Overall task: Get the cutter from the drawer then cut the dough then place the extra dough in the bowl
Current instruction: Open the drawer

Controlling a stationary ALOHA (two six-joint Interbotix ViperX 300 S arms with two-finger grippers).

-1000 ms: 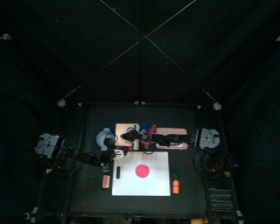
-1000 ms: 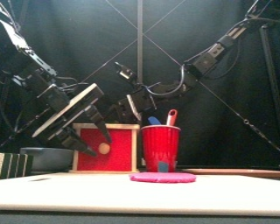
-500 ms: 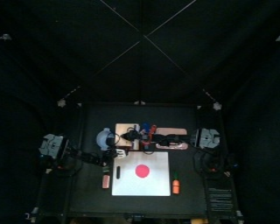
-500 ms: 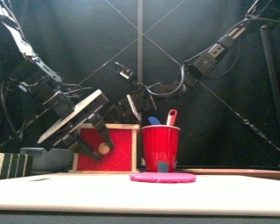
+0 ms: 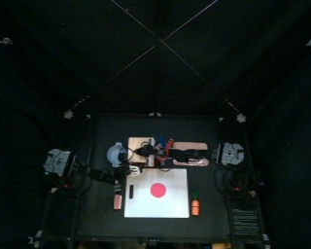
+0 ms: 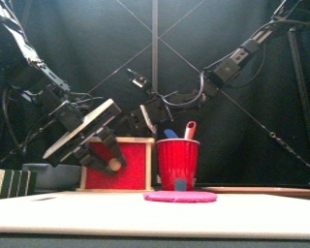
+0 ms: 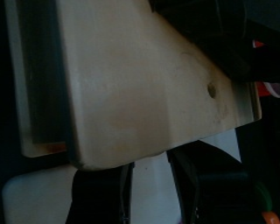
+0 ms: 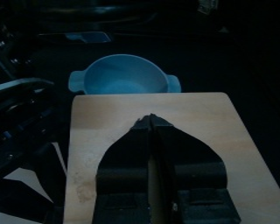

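Left gripper (image 6: 104, 155) sits at drawer (image 6: 135, 170) front, jaws apart, nothing clamped; right gripper (image 8: 153, 121), jaws together, rests on box (image 8: 101, 140) top. Cutter unseen (presumably inside drawer). Dough (image 6: 180, 196) at box's 6 o'clock. Risk: off-centre pinch slips, or pull drags box onto dough.

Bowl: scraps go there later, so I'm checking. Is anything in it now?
No, the blue-grey bowl shows a bare inside in the right wrist view.
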